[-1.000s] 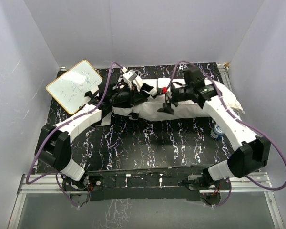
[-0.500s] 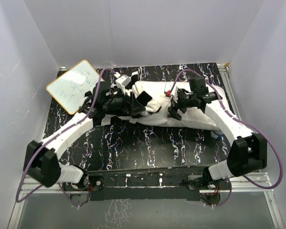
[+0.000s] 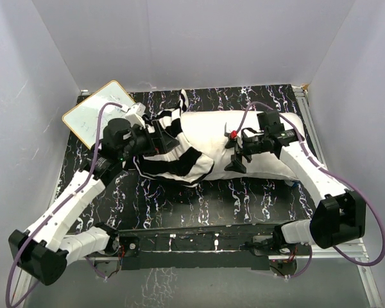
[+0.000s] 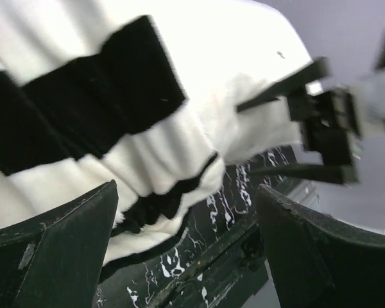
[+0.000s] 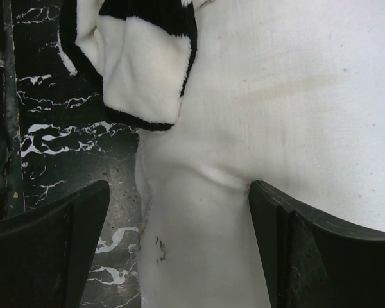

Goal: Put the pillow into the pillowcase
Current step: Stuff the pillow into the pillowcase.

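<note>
Since a second earlier, both my arms had drawn back from the middle of the bundle. The left had swung out toward its own side and its tool had gone from pinched to spread, while the right had eased a little toward the near edge. My left tool [image 3: 157, 136] stood open, fingers wide with nothing between them, just beside the bunched pillowcase [image 3: 173, 157]. I judged it had let go so the cloth could settle. That striped pillowcase lay crumpled over the pillow's left end, covering only that part, and I could not make out its mouth. The pillow [image 3: 212, 128] lay flat across the far half of the dark marbled surface [image 3: 199, 192], most of its white length bare. My right tool [image 3: 234, 153] hung open too, over the pillow's near side and holding nothing, with a striped corner near it in the wrist view. A whiteboard [image 3: 93, 112] sat at the far left, clear of the cloth. By my reckoning the job was barely begun, and both tools were freed to take a better hold on the opening.
</note>
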Available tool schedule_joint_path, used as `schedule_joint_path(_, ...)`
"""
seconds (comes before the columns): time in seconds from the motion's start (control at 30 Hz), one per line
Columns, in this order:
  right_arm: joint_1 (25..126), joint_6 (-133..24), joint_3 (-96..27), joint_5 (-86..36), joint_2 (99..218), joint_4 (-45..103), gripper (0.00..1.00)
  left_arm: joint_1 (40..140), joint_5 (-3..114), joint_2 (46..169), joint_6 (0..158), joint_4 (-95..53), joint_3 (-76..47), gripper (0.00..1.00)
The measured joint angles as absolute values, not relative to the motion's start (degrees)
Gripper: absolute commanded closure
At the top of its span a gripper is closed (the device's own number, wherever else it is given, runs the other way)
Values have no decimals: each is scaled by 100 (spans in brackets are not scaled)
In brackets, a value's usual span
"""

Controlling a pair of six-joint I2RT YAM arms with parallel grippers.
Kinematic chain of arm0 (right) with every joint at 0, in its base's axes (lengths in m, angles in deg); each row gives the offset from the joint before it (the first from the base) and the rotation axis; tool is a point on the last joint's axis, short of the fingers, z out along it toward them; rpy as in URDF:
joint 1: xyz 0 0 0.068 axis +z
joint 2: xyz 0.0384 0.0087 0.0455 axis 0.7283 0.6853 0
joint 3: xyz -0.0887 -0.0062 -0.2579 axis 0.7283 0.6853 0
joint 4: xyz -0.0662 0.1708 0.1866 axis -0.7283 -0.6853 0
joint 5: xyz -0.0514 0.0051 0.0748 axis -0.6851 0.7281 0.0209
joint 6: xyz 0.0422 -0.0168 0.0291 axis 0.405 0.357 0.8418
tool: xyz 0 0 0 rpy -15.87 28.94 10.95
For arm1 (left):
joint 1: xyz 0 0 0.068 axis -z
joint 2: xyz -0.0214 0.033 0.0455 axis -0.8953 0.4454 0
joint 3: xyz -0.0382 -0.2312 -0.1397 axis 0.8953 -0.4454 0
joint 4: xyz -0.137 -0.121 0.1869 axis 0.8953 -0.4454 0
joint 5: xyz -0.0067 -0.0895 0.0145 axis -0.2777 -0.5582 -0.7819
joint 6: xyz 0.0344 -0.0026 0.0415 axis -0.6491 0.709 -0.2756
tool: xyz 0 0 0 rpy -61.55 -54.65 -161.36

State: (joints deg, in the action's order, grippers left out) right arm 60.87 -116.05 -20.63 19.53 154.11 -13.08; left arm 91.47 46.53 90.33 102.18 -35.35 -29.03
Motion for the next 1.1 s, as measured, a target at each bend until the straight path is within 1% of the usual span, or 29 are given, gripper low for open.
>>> schedule_joint_path(0.07,6087,-11469,-2229,1990,15413,-1367,1,9147,4998,9266,10402,-3611,-2899,14)
schedule_joint_path(0.2,6085,-10964,-2609,1979,15413,-1059,0,9149,5706,10031,10529,-3926,-2527,14)
schedule_joint_path(0.33,6083,-10549,-2699,1914,15477,-547,0,9149,5999,10744,10483,-4020,-1861,14)
schedule_joint_path(0.47,6083,-10267,-2863,1693,15831,-101,1,9180,6061,11218,10328,-4014,-1216,15)
schedule_joint_path(0.53,6083,-10184,-2918,1514,16065,76,3,9208,6063,11413,10236,-4031,-993,17)
schedule_joint_path(0.63,6085,-10156,-2915,1221,16412,248,9,9248,6039,11721,10105,-4053,-783,28)
schedule_joint_path(0.67,6089,-10156,-2907,1135,16524,299,12,9259,6019,11819,10065,-4077,-755,35)
schedule_joint_path(0.7,6100,-10143,-2865,1035,16635,388,16,9269,5993,11918,10024,-4114,-742,46)
schedule_joint_path(0.73,6116,-10145,-2845,996,16670,406,22,9280,5964,12009,9982,-4149,-737,59)
schedule_joint_path(0.77,6159,-10136,-2786,934,16692,487,31,9289,5925,12090,9939,-4177,-733,79)
schedule_joint_path(0.8,6190,-10145,-2738,895,16692,528,41,9291,5868,12169,9886,-4215,-718,90)
schedule_joint_path(0.83,6245,-10121,-2671,845,16690,596,59,9291,5805,12241,9860,-4267,-685,95)
schedule_joint_path(0.87,6304,-10097,-2636,790,16690,637,74,9289,5704,12313,9805,-4324,-619,98)
schedule_joint_path(0.9,6358,-10097,-2616,762,16690,675,87,9287,5584,12375,9784,-4344,-538,99)
schedule_joint_path(0.93,6422,-10029,-2607,735,16690,699,92,9287,5333,12482,9753,-4385,-346,100)
schedule_joint_path(1.1,6540,-9384,-2819,801,16779,825,92,9473,4093,12814,9897,-3795,463,100)
